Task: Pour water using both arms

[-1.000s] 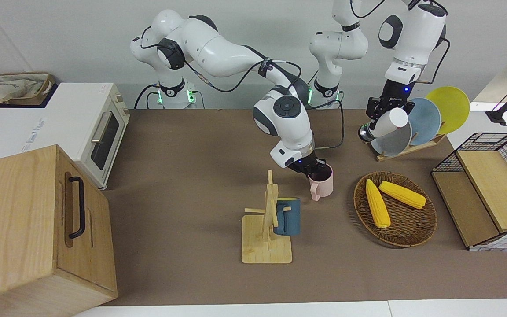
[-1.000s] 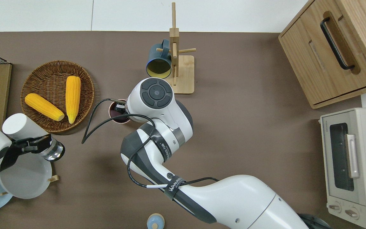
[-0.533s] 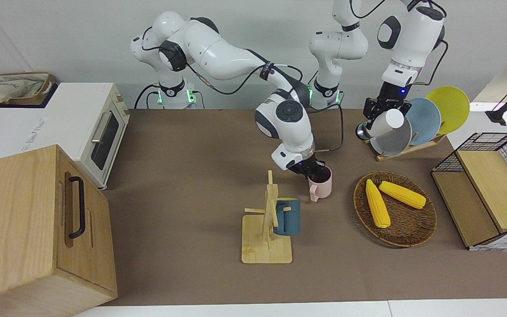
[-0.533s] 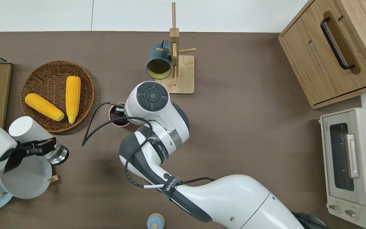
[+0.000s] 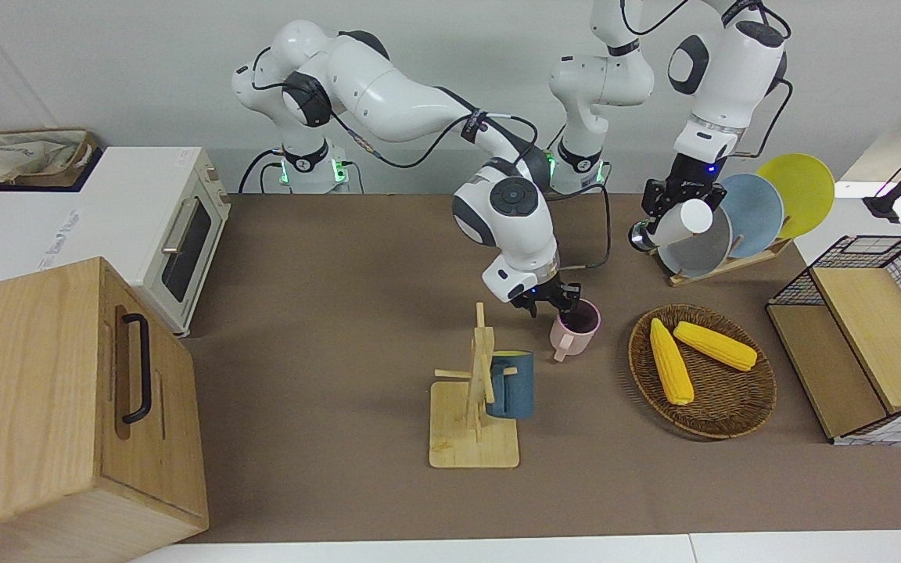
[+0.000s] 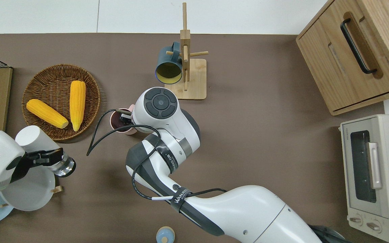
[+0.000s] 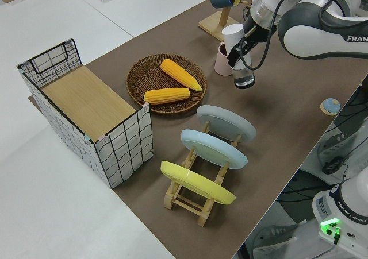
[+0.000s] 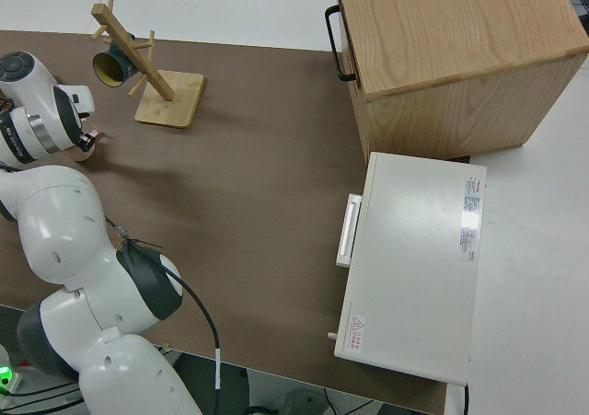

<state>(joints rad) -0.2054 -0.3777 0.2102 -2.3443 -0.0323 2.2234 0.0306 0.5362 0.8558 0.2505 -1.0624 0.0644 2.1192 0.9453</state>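
**One vessel gripped, another being let go, over a brown surface (image 5: 341, 274)**

Two glossy white jointed arms with black cables, each tipped with a small black hand.

Right hand (image 5: 556, 301) (image 6: 126, 118): opening at the rim of a pink mug (image 5: 576, 332) (image 6: 116, 124), at the side nearer to the robots, with one finger down inside the dark interior. Mug seen tilted, handle pointing away from the robots. Could not tell whether its base touched the surface. Sat between a wicker basket (image 5: 755, 407) (image 6: 35, 72) and a wooden mug tree (image 5: 474, 438) (image 6: 194, 91), nearer to the robots than the tree. Hung on one peg of that tree: a dark blue mug (image 5: 513, 387) (image 6: 169, 65).

Left hand (image 5: 673, 199) (image 6: 42, 157) (image 7: 241, 43): pressed together around the middle of a white bottle (image 5: 685, 223) (image 6: 32, 136) (image 7: 233, 35) with a clear, shiny end. Bottle carried up in the air and lying slanted. Seen from above, white end over the basket's rim nearer to the robots, shiny end over bare surface just beside a grey plate (image 5: 701, 250) (image 6: 29, 192) (image 7: 227, 124).

Stood in one wooden rack: that grey plate, a light blue plate (image 5: 759, 215) (image 7: 213, 150) and a yellow plate (image 5: 802, 188) (image 7: 195, 181). Lay in the basket: two yellow corn cobs (image 5: 669, 363) (image 6: 77, 104), well apart from both hands.
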